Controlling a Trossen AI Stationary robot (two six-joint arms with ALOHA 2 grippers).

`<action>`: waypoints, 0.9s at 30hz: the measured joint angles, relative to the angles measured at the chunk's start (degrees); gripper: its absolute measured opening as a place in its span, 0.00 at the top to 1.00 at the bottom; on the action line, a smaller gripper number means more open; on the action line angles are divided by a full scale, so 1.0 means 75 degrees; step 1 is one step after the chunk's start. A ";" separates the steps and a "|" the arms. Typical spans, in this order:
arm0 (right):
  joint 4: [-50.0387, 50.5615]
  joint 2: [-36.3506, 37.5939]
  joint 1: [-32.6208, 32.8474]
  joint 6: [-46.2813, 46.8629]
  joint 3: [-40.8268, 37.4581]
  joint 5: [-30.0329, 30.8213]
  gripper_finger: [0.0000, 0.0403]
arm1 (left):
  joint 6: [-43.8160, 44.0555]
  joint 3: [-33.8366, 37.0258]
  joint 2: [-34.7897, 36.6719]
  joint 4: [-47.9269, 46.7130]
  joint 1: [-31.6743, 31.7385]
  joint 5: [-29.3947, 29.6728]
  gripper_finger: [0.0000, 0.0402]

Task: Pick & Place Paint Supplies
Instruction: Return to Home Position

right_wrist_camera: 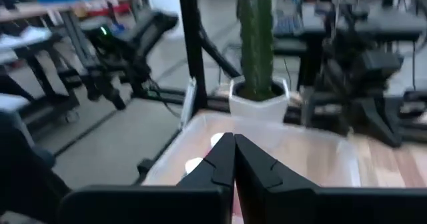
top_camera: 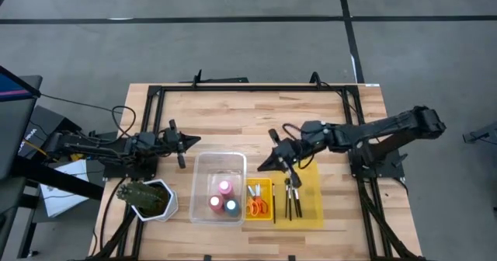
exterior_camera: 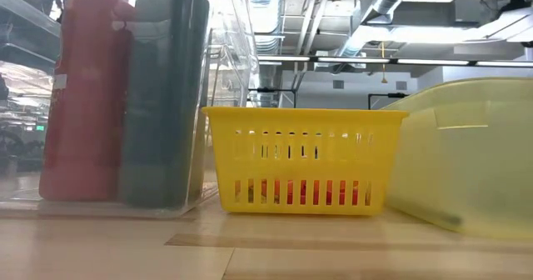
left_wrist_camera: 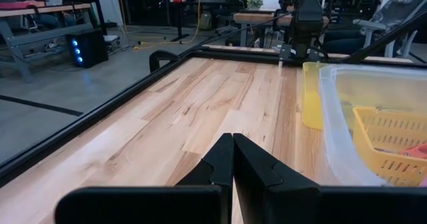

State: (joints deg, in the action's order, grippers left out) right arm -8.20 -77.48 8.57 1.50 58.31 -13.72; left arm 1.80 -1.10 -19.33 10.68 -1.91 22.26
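Both arms reach in from the sides of the wooden worktop (top_camera: 233, 109), and neither is carrying anything. The left claw (top_camera: 186, 142) is clenched, its two dark fingers (left_wrist_camera: 220, 164) pressed flat together with nothing between them. It sits over bare wood near a back corner of the clear bin (top_camera: 220, 156), not touching it. The right claw (top_camera: 265, 164) is clenched empty in the same way. It sits over the wood near the clear bin's other back corner, just behind the small yellow basket (top_camera: 258, 182).

The supplies are all sorted into containers standing in a row along the front half of the worktop. Three bottles stand upright and close together in the clear bin: the pink paint bottle (top_camera: 224, 187), the red paint bottle (top_camera: 215, 202) and the dark blue paint bottle (top_camera: 231, 206). The orange-handled scissors (top_camera: 258, 207) lie in the small yellow basket, just beside the clear bin. Next to the basket is the larger yellow bin (top_camera: 312, 185), where the dark-handled paintbrushes (top_camera: 292, 197) lie side by side. One more thin dark brush (top_camera: 273, 203) lies along the line where basket and bin meet, and I can't tell which of them holds it. A green plant in a white pot (top_camera: 146, 195) stands at the worktop's front left corner, well clear of the bins.
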 joint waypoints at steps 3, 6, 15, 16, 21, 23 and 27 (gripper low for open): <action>-0.0725 0.0354 -0.0148 0.0040 -0.0552 -0.0226 1.00 | 0.0000 0.0000 -0.0051 0.0052 0.0000 -0.0001 1.00; -0.0842 0.0958 -0.0292 -0.0051 -0.1155 -0.0192 1.00 | 0.0000 0.0000 -0.0087 0.0082 0.0000 0.0000 1.00; -0.1665 0.2995 -0.0511 0.0031 -0.4095 0.0503 1.00 | 0.0000 0.0000 -0.0087 0.0123 0.0000 0.0000 1.00; -0.1700 0.3225 -0.0490 0.0070 -0.4381 0.0569 1.00 | 0.0000 0.0000 -0.0087 0.0125 0.0000 0.0000 1.00; -0.2285 0.4300 -0.0407 0.0322 -0.5594 0.0924 1.00 | 0.0000 0.0000 -0.0087 0.0125 0.0000 0.0000 1.00; -0.2466 0.4655 -0.0407 0.0381 -0.6000 0.1130 1.00 | 0.0000 0.0000 -0.0087 0.0125 0.0000 0.0000 1.00; -0.2575 0.5273 -0.0407 0.0431 -0.6600 0.1243 1.00 | 0.0000 0.0000 -0.0087 0.0128 -0.0001 0.0000 1.00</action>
State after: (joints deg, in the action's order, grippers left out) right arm -27.51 -37.93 5.52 4.73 8.80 -4.40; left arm 1.80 -1.10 -19.99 11.64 -1.92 22.26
